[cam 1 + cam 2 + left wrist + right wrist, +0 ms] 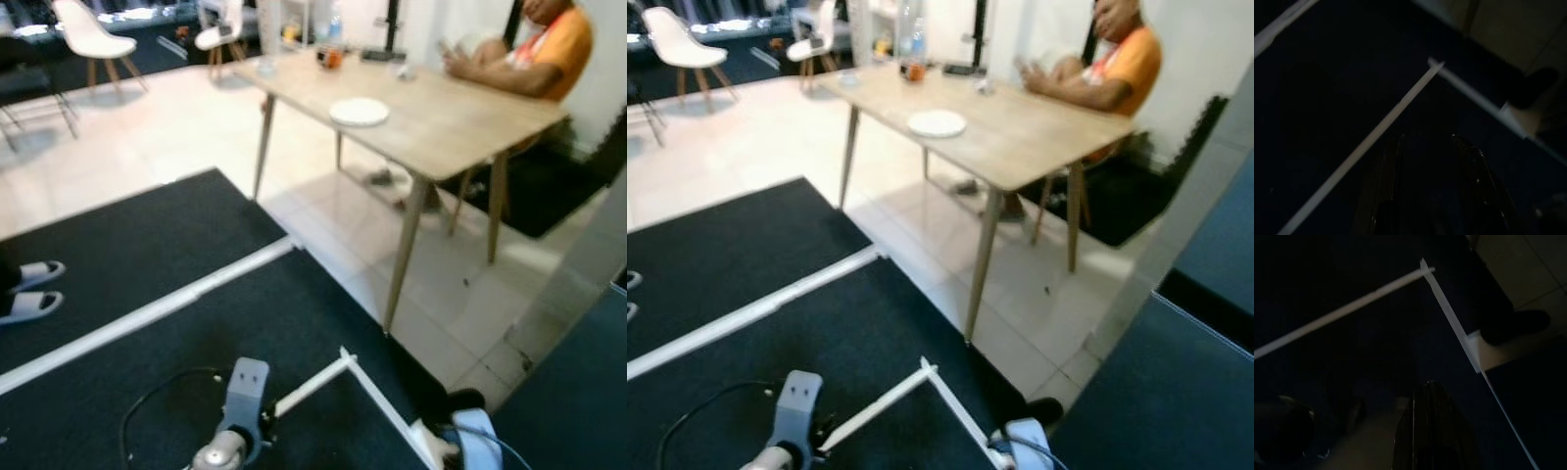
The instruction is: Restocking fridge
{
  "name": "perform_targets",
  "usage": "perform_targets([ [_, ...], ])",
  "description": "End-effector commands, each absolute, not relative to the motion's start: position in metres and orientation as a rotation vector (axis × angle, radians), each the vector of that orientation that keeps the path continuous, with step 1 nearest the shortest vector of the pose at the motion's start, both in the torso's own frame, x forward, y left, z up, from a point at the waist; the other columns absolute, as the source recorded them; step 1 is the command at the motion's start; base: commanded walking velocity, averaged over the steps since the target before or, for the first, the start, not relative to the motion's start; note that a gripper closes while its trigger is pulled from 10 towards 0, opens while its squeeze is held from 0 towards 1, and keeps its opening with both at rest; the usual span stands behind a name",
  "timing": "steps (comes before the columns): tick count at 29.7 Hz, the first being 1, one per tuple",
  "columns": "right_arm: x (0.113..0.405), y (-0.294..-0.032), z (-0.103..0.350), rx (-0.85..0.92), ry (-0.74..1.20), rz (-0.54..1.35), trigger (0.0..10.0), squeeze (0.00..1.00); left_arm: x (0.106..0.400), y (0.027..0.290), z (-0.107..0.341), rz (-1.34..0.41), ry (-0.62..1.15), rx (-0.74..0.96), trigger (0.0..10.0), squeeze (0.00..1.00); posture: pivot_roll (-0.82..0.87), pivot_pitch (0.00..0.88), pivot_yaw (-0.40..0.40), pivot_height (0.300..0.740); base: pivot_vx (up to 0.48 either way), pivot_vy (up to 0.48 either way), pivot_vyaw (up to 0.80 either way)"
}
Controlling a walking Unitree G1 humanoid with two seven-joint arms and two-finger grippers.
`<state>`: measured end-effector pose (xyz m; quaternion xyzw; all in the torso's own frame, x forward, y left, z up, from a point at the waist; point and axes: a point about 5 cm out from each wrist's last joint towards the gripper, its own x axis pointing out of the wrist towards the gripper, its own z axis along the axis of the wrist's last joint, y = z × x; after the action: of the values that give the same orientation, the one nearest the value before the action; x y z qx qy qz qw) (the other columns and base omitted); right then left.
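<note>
Over the dark mat point(147, 245) with its white tape lines point(147, 315), both my arms hang idle: my left fingers point(1474, 166) are spread apart and empty, my right fingers point(1432, 431) look pressed together. Ahead, a wooden table point(441, 122) carries a white plate point(359, 112); a person point(534, 54) sits behind it.

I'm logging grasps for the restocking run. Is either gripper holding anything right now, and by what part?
Nothing is held. The left gripper hangs with fingers apart over the dark mat; the right gripper hangs over it too, fingers together, nothing between them.
</note>
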<state>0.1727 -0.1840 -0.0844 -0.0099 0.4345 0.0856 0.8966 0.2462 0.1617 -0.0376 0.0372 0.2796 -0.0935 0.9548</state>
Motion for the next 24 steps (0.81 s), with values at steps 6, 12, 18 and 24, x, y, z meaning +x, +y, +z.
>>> perform_targets([
  [6, 0.1735, -0.1884, -0.0835, -0.021, 0.896, 0.16, 10.0, 0.0, 0.2436, 0.1606, -0.0399, -0.191, 0.578, 0.069, 10.0, 0.0, -0.08, 0.044, 0.023, 0.734, 0.309, 0.0, 0.0],
  [12, 0.1728, -0.1864, -0.0838, -0.01, 0.892, 0.17, 10.0, 0.0, 0.2427, 0.162, -0.0406, -0.188, 0.586, 0.075, 10.0, 0.0, -0.08, 0.042, 0.02, 0.734, 0.311, 0.0, 0.0],
  [18, 0.1723, -0.1857, -0.0838, -0.008, 0.889, 0.179, 10.0, 0.0, 0.2418, 0.1621, -0.0411, -0.185, 0.584, 0.068, 10.0, 0.0, -0.08, 0.042, 0.017, 0.734, 0.311, 0.0, 0.0],
  [24, 0.1724, -0.1859, -0.0837, -0.013, 0.889, 0.184, 10.0, 0.0, 0.2412, 0.1619, -0.0414, -0.184, 0.584, 0.063, 10.0, 0.0, -0.08, 0.035, 0.012, 0.734, 0.312, 0.0, 0.0],
])
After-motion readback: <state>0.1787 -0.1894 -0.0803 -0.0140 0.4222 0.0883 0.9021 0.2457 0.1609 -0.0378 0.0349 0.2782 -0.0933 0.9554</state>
